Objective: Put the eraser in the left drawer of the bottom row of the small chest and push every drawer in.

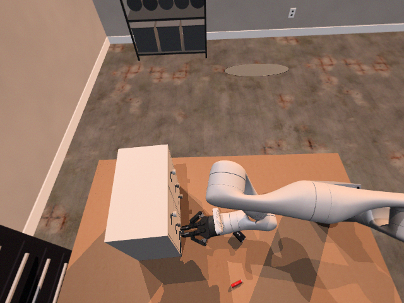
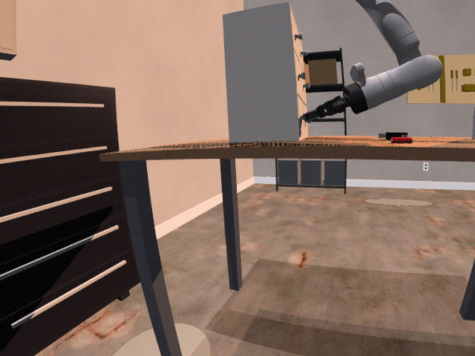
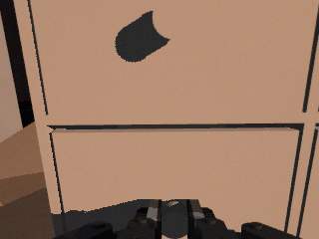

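The small white chest [image 1: 140, 196] [image 2: 260, 76] stands upright on the table. Its bottom-row left drawer [image 3: 174, 164] looks pushed in, or nearly so. My gripper [image 1: 182, 230] [image 2: 306, 117] [image 3: 173, 215] is at that drawer's front, shut on its round knob [image 3: 174, 226], which shows dark between the fingertips in the wrist view. I cannot surely tell the eraser in any view; a black block [image 1: 238, 236] [image 2: 396, 135] with a grey end lies on the table beneath the wrist, but it looks more like a stick with a plug.
A red cylinder [image 1: 236, 283] [image 2: 401, 140] lies on the table [image 1: 293, 168], towards the exterior camera. Other knobs [image 1: 173, 172] [image 2: 301, 76] stick out of the chest's front above and beside the gripper. The arm reaches in low over the black block.
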You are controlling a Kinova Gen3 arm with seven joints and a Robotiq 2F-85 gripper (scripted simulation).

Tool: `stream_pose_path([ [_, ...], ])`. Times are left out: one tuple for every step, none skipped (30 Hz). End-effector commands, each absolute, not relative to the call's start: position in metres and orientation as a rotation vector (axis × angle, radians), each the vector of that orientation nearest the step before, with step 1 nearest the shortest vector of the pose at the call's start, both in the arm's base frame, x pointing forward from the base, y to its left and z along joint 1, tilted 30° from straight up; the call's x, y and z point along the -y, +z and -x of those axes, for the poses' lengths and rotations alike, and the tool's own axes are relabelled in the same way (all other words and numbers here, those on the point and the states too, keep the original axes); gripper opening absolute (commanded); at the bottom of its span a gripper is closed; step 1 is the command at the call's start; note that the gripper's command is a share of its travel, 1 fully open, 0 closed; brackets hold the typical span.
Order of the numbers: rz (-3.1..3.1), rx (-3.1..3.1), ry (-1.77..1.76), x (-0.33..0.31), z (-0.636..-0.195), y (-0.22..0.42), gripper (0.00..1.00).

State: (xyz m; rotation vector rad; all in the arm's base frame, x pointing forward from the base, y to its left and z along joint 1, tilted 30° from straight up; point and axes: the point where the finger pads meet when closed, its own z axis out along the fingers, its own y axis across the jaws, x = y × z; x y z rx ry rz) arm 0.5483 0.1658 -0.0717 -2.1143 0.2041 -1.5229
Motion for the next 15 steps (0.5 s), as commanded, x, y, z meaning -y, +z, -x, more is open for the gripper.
stream_pose_path([
  [2.113, -0.204, -1.525, -0.1654, -0.5489, -0.0709, 0.13],
  [2.113, -0.204, -1.525, -0.1654, -0.5488, -0.0709, 0.13],
  [2.113, -0.204, -1.525, -0.1653, -0.5487, -0.0709, 0.13],
  [2.113, -0.204, -1.525, -0.1653, -0.5486, -0.0709, 0.13],
  [2.113, -0.204, -1.525, -0.1653, -0.5484, -0.071, 0.13],
  [2.113, -0.204, -1.525, -0.1653, -0.5482, -0.071, 0.13],
  [2.113, -0.204, -1.525, -0.1652, -0.548, -0.071, 0.13],
  [2.113, -0.204, -1.525, -0.1652, -0.5477, -0.071, 0.13],
  [2.113, -0.204, -1.525, -0.1651, -0.5473, -0.071, 0.13],
  [2.113, -0.204, -1.525, -0.1651, -0.5473, -0.071, 0.13],
  [2.113, -0.204, -1.525, -0.1651, -0.5473, -0.071, 0.13],
  [2.113, -0.204, -1.525, -0.1651, -0.5469, -0.0711, 0.13],
  [2.113, -0.204, -1.525, -0.165, -0.5465, -0.0711, 0.13],
  [2.113, -0.204, -1.525, -0.1649, -0.546, -0.0711, 0.13],
  [2.113, -0.204, -1.525, -0.1648, -0.5454, -0.0712, 0.13],
])
